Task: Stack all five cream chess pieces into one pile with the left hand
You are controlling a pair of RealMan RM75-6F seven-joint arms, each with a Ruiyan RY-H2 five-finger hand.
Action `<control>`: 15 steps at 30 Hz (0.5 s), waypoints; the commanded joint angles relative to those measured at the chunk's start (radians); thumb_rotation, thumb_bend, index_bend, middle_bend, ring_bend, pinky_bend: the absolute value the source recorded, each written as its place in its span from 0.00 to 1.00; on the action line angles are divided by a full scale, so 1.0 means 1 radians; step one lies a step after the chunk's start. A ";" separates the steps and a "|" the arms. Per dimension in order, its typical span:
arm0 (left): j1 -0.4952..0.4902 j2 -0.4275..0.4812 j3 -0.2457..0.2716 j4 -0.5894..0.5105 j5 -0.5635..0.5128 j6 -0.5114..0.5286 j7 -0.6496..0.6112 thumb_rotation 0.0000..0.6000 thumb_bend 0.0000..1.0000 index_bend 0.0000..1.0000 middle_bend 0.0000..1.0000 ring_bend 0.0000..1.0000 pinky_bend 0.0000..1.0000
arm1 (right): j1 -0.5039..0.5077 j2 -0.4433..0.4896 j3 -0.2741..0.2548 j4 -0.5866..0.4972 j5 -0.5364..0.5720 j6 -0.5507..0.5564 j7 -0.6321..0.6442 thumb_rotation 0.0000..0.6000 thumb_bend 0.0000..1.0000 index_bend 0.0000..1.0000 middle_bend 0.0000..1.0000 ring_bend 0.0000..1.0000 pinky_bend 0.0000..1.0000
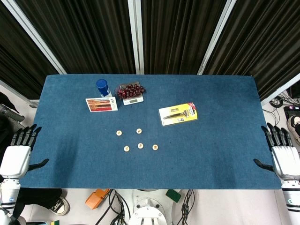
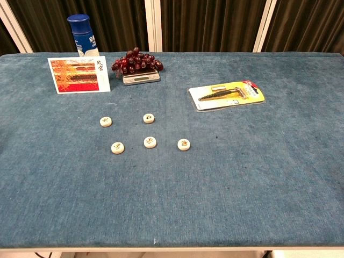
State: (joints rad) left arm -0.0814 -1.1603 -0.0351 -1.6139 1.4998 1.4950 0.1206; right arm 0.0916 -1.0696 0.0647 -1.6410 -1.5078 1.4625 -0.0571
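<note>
Nearest the robot, the left hand [image 1: 18, 153] and right hand [image 1: 283, 154] hang off the two near corners of the surface [image 1: 70, 154], fingers spread and pointing up, neither holding anything; only the head view shows them; both are well apart from the pieces

Nothing is stacked yet; the five cream pieces lie flat and separate on the blue cloth, a little left of the middle; the near row has three: left piece [image 2: 117, 147], middle piece [image 2: 150, 142], right piece [image 2: 184, 144]; the far row has two: far-left piece [image 2: 106, 121] and far-right piece [image 2: 149, 118]; none touches another

Judging by their look, these are small, light, stiff discs with smooth faces, likely slippery against hard fingertips; the cloth may give some grip and let a rim be pressed into it; the best hold is probably a pinch across the rim, thumb on one side and a finger opposite, lifting straight up; low discs leave little edge to catch, and a growing pile could be knocked askew if a piece is set down off-centre; the far-left piece sits closest to the left hand

Further back lie a yellow pack [image 2: 227, 94] on the right, a card [image 2: 78, 75], grapes [image 2: 137, 60] on a scale [image 2: 141, 78], and a blue can [image 2: 81, 33] at the far edge
</note>
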 commanded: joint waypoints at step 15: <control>-0.293 -0.108 -0.104 -0.067 0.080 -0.267 0.006 1.00 0.19 0.26 0.18 0.07 0.00 | -0.027 0.025 -0.003 0.015 -0.034 0.067 0.052 1.00 0.15 0.00 0.02 0.00 0.04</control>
State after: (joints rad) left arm -0.3094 -1.2295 -0.1080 -1.6751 1.5950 1.3010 0.1176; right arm 0.0650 -1.0442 0.0621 -1.6267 -1.5427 1.5287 -0.0054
